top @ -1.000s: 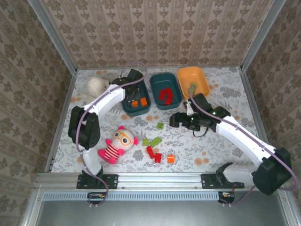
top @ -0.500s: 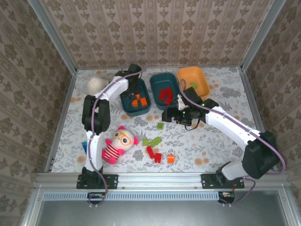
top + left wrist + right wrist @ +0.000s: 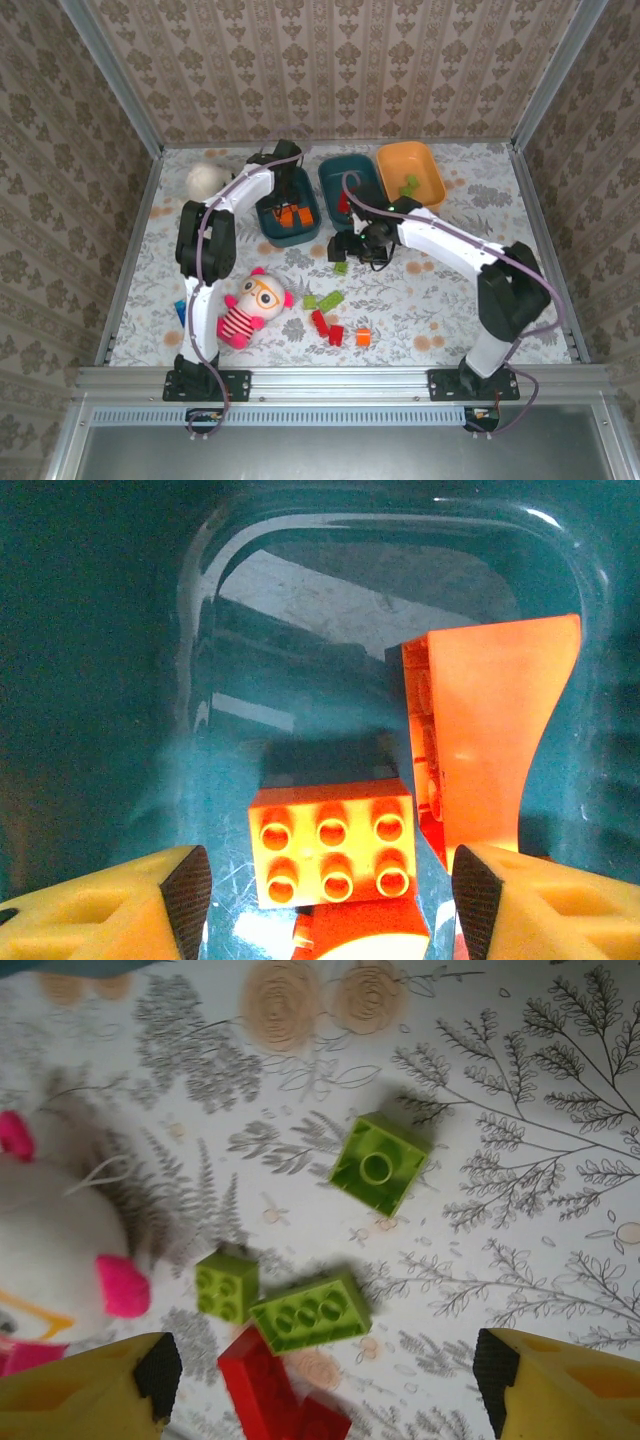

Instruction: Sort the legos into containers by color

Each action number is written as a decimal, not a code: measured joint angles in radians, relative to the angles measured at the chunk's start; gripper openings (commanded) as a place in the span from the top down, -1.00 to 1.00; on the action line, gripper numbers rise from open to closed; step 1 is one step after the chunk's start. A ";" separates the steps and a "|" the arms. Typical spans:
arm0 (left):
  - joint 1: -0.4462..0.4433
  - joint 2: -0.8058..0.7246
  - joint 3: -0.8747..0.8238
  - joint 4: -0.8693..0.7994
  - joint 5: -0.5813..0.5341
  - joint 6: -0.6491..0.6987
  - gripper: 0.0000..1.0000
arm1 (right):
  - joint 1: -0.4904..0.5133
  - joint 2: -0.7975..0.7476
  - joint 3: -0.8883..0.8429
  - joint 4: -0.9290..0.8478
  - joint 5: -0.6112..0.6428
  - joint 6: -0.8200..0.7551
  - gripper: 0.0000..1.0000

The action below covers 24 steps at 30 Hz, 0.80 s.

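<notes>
My left gripper (image 3: 288,200) hangs open inside the left teal bin (image 3: 272,228). In the left wrist view its jaws straddle an orange six-stud lego (image 3: 332,842) without touching it. A taller orange piece (image 3: 490,740) stands to its right on the bin floor (image 3: 120,680). My right gripper (image 3: 341,246) is open and empty above the table, next to a lime green lego (image 3: 340,267). The right wrist view shows that green lego (image 3: 378,1165), a small green one (image 3: 226,1285), a longer green one (image 3: 310,1310) and a red one (image 3: 262,1385). The orange bin (image 3: 428,160) holds a green lego (image 3: 410,184).
The middle teal bin (image 3: 338,172) is partly covered by the right arm. A pink striped doll (image 3: 250,305) lies at the front left, close to the loose bricks. A white plush (image 3: 204,181) sits at the back left. More red (image 3: 335,335) and orange (image 3: 363,337) legos lie near the front.
The right arm has swung left from the orange bin side toward the loose green legos. The left gripper has stayed in the left teal bin, moving lower and sideways.
</notes>
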 measured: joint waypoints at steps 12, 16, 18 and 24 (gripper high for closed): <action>-0.025 -0.206 -0.098 0.034 0.014 -0.008 -0.55 | 0.039 0.255 0.153 -0.066 0.106 0.219 -0.32; -0.082 -0.362 -0.190 0.085 0.015 -0.005 -0.56 | 0.039 0.302 0.187 -0.074 0.117 0.265 -0.21; -0.114 -0.448 -0.259 0.115 0.019 -0.005 -0.56 | 0.040 0.323 0.197 -0.080 0.120 0.282 -0.13; -0.187 -0.649 -0.475 0.191 0.048 0.012 -0.57 | 0.040 0.373 0.200 -0.095 0.125 0.325 0.31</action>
